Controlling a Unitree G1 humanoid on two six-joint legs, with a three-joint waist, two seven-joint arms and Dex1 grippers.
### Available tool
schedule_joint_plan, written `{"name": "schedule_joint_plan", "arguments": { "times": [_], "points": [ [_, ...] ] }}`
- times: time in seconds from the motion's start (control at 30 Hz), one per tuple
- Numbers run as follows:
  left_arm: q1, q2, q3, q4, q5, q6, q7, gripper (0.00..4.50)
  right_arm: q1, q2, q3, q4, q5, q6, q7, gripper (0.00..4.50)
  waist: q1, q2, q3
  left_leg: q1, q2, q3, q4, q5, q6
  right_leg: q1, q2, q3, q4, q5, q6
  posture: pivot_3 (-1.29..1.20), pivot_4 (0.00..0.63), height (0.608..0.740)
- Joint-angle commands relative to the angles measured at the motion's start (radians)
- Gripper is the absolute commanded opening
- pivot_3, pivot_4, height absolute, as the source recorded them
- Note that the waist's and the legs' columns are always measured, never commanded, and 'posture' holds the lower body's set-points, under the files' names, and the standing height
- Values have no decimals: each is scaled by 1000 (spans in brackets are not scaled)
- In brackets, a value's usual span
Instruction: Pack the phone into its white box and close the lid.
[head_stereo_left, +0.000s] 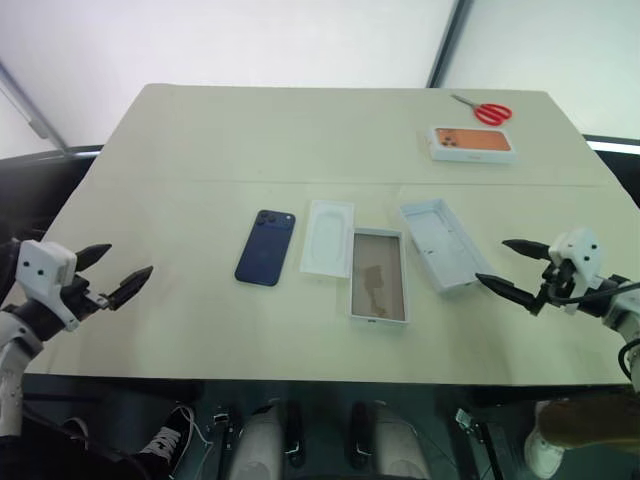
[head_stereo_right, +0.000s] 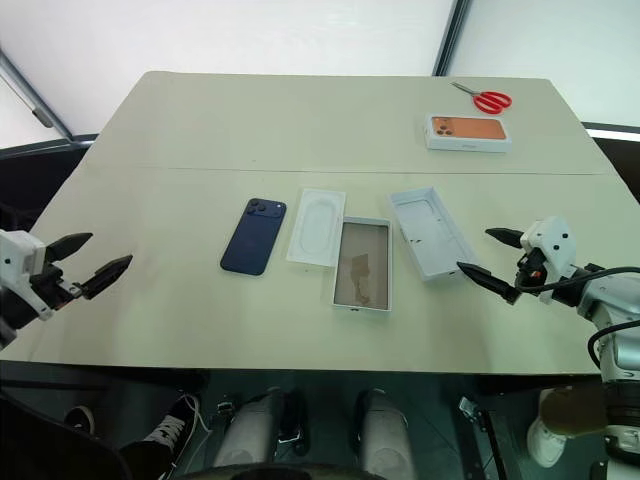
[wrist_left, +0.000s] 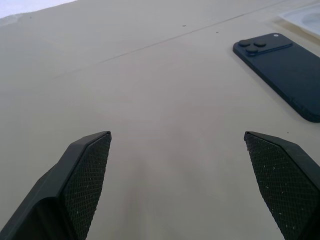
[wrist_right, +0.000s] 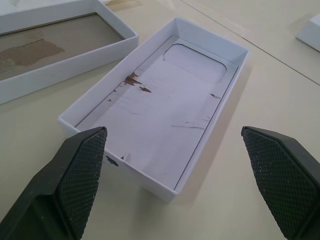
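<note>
The dark navy phone (head_stereo_left: 265, 247) lies flat, camera side up, left of centre on the table. Right of it stands the white box (head_stereo_left: 379, 275), open side up, showing a brownish floor. Further right the lid (head_stereo_left: 440, 243) lies inside-up at a slant, white within and scuffed (wrist_right: 165, 115). My left gripper (head_stereo_left: 128, 260) hovers open by the table's left edge, well short of the phone (wrist_left: 285, 70). Open too, my right gripper (head_stereo_left: 492, 261) hangs just right of the lid, pointing at it. Neither gripper holds anything.
A white insert tray (head_stereo_left: 327, 238) lies between the phone and the box. At the far right of the table (head_stereo_left: 180, 140) sit a white box with an orange phone picture (head_stereo_left: 472, 143) and red scissors (head_stereo_left: 490, 112).
</note>
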Motion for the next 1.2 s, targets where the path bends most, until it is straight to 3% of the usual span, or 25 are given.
{"name": "schedule_joint_plan", "arguments": {
  "times": [0.03,0.67,0.93,1.13,1.2],
  "points": [
    [-1,3,8,-23,4,-27,-2,4471,-13,-15,-2,-5,-3,-17,3,4500,0,0,0,0,0,0,0,0,0,0,0,0,0,0,0,0,150,738],
    [-57,-4,-3,0,6,-13,6,4471,-72,-19,8,53,-21,-21,6,4500,-1,0,0,0,0,0,0,0,0,0,0,0,0,0,0,0,150,738],
    [-93,-42,-63,-112,-57,170,66,4471,-128,-13,27,73,-37,-25,-21,4500,1,0,0,0,0,0,0,0,0,4,0,0,0,2,3,0,150,738],
    [-201,-62,-161,-184,-73,353,168,4471,-160,-12,64,18,-51,-36,-30,4500,-1,0,0,0,0,0,1,1,0,5,2,0,1,2,4,0,150,738],
    [-271,-111,-198,-206,-86,414,235,4471,-191,-3,85,-19,-48,-19,-36,4500,0,0,0,0,0,1,1,2,2,5,3,0,1,2,4,0,150,738]
  ]
}}
